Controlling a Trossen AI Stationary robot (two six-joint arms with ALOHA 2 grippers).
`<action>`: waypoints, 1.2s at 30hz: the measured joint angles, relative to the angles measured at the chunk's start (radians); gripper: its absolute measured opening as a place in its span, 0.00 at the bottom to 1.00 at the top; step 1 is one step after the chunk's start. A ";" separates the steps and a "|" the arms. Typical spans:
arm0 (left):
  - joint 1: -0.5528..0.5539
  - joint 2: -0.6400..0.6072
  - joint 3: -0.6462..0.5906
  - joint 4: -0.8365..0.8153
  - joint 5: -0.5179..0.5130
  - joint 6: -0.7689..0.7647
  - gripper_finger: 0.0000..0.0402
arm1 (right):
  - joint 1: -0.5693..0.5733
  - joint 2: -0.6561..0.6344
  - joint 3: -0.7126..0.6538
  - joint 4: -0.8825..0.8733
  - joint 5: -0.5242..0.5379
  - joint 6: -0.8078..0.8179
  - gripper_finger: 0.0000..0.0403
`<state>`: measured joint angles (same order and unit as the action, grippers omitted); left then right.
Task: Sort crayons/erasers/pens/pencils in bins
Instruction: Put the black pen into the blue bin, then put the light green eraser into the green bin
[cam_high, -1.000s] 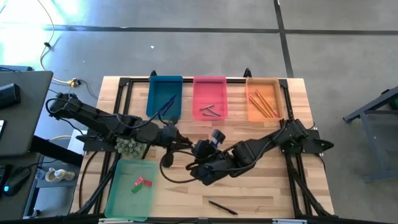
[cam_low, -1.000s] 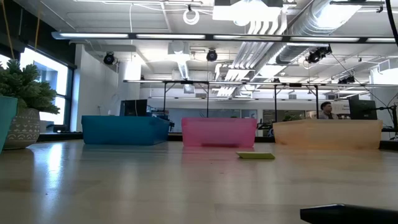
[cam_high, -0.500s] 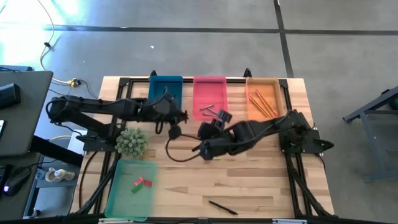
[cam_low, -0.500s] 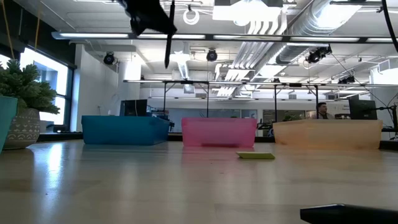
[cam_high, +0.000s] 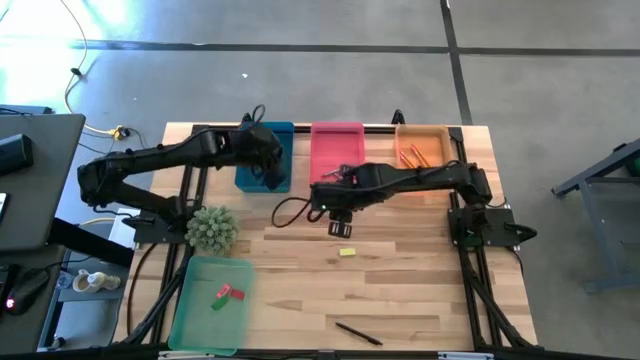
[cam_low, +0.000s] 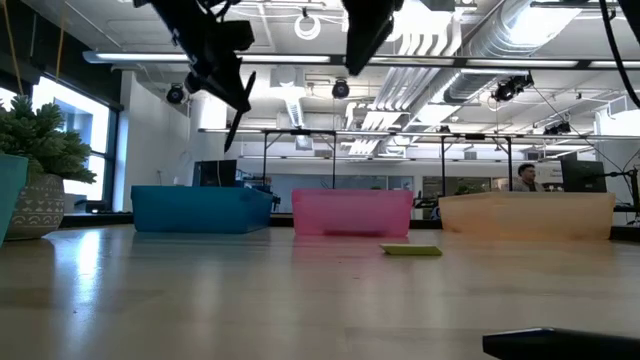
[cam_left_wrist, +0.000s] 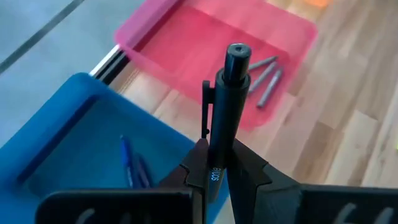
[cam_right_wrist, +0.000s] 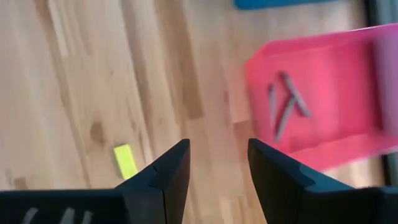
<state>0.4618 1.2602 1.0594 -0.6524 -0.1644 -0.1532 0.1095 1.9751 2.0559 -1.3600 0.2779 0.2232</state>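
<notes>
Both arms have swung up the desk (cam_high: 400, 290) toward the row of bins since a second ago, when they sat bunched near its middle. My left pincer (cam_left_wrist: 214, 163) now hangs over the blue bin (cam_high: 262, 160), clamped tight on a black pen (cam_left_wrist: 222, 118) that stands on end between its fingers (cam_left_wrist: 249, 177); the low view shows that pen (cam_low: 238, 115) tilted, high above the desk. Inside the blue bin I can see blue pens (cam_left_wrist: 127, 158) lying on the floor of the tray. My right pincer (cam_right_wrist: 217, 163) sits over bare wood just in front of the pink bin (cam_high: 337, 140), its jaws part open with nothing between them. The yellow eraser (cam_high: 346, 252) lies on the desk close beside it, toward the near edge, well clear of any bin. The pink bin holds grey crayons (cam_right_wrist: 285, 106), crossed over one another. The orange bin (cam_high: 432, 130) holds the pencils (cam_high: 416, 155), partly hidden under my right arm. The green bin (cam_high: 210, 310) at the near left corner has the pink eraser (cam_high: 233, 292) and the green eraser (cam_high: 218, 303) in it. Another black pen (cam_high: 357, 333) lies loose near the front edge of the desk. A small potted plant (cam_high: 211, 229) stands between the blue and green bins.
</notes>
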 joint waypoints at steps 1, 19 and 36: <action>0.016 0.000 0.000 -0.001 0.005 0.000 0.05 | -0.011 -0.001 -0.022 0.018 -0.031 -0.018 0.38; 0.156 0.215 -0.001 -0.061 0.062 0.008 0.08 | -0.070 0.000 -0.391 0.333 -0.366 -0.088 0.38; 0.182 0.228 0.000 -0.096 0.096 0.026 0.45 | 0.021 0.000 -0.580 0.525 -0.402 -0.133 0.38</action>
<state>0.6434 1.4880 1.0592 -0.7484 -0.0680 -0.1268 0.1307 1.9751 1.4763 -0.8350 -0.1243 0.0901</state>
